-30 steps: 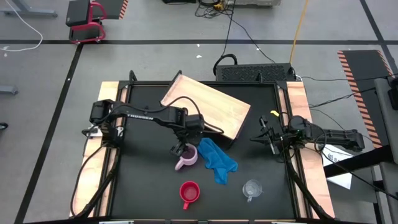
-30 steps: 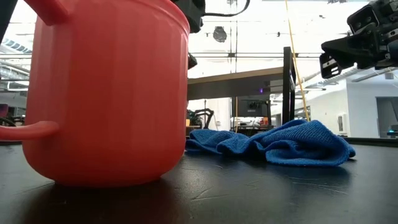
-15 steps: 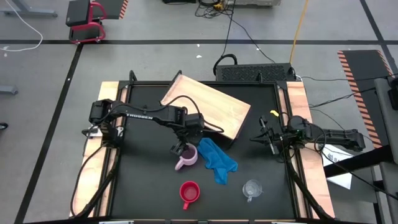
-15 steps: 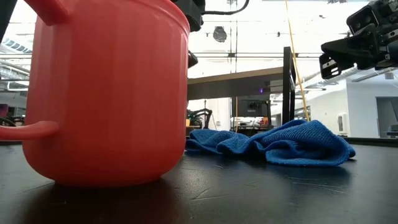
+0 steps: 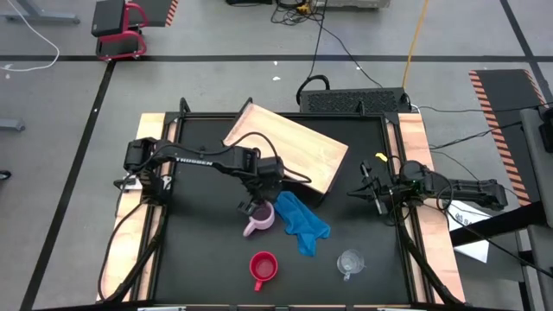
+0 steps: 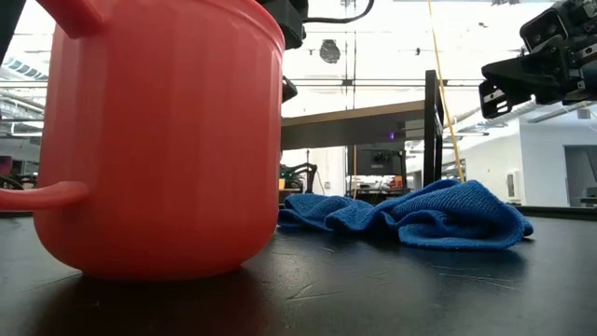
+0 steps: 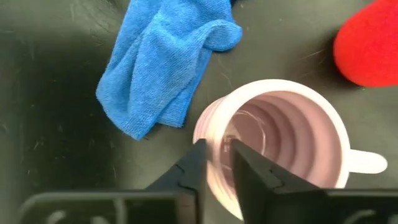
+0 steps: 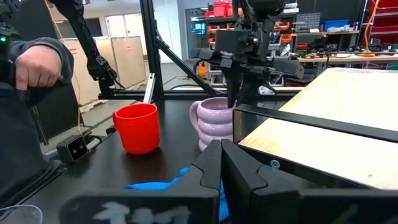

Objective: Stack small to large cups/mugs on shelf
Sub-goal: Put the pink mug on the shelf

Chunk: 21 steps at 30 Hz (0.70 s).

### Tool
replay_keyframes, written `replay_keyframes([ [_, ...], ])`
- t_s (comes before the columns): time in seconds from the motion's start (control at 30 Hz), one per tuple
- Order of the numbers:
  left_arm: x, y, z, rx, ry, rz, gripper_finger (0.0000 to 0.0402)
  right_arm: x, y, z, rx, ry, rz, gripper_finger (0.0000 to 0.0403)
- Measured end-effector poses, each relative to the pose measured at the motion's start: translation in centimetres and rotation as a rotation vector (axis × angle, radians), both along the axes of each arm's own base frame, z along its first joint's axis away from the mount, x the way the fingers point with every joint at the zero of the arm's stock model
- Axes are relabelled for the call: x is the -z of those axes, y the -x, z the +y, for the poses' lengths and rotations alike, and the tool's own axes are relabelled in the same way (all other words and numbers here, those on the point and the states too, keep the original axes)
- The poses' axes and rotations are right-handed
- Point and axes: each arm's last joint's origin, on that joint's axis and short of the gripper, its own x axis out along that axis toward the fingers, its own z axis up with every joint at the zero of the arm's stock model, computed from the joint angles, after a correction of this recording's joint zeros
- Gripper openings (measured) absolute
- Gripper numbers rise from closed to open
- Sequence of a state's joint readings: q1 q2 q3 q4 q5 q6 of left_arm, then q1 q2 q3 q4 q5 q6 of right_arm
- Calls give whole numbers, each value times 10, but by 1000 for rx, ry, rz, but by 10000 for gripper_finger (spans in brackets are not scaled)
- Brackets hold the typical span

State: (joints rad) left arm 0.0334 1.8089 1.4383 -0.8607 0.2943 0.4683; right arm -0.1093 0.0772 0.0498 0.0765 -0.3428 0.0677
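A pale lilac-pink mug (image 5: pixel 258 218) stands upright on the black tabletop, just near the shelf (image 5: pixel 289 147), a light wooden board lying askew at the far middle. My left gripper (image 7: pixel 217 165) comes down on the mug and is shut on its rim. A red mug (image 5: pixel 263 269) stands nearer the front edge, and a clear cup (image 5: pixel 350 262) to its right. My right gripper (image 5: pixel 367 192) waits shut at the table's right edge, touching nothing. My left gripper pinches the pink mug's rim (image 7: pixel 214 146) on the side away from the handle (image 7: pixel 367 163), one finger (image 7: pixel 249 168) inside the mug and one finger (image 7: pixel 196 165) outside. The fingers slant steeply down from above. The mug stands upright on the table.
A crumpled blue cloth (image 5: pixel 302 220) lies right of the pink mug, touching or nearly touching it. In the right wrist view a person's hand (image 8: pixel 37 65) shows beyond the table. Bare black tabletop lies left of the mugs.
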Motion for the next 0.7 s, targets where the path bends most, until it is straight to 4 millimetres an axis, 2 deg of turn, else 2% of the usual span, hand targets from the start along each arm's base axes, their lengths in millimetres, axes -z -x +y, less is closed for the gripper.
replay_keyframes([
  [0.13,5,1,1,-1,-1,5,11,0,0,0,0,0,-1,0],
  [0.4,11,4,-1,27,14,13,7,0,0,0,0,0,-1,0],
  [0.7,0,8,-2,55,4,-12,4,0,0,0,0,0,0,0],
])
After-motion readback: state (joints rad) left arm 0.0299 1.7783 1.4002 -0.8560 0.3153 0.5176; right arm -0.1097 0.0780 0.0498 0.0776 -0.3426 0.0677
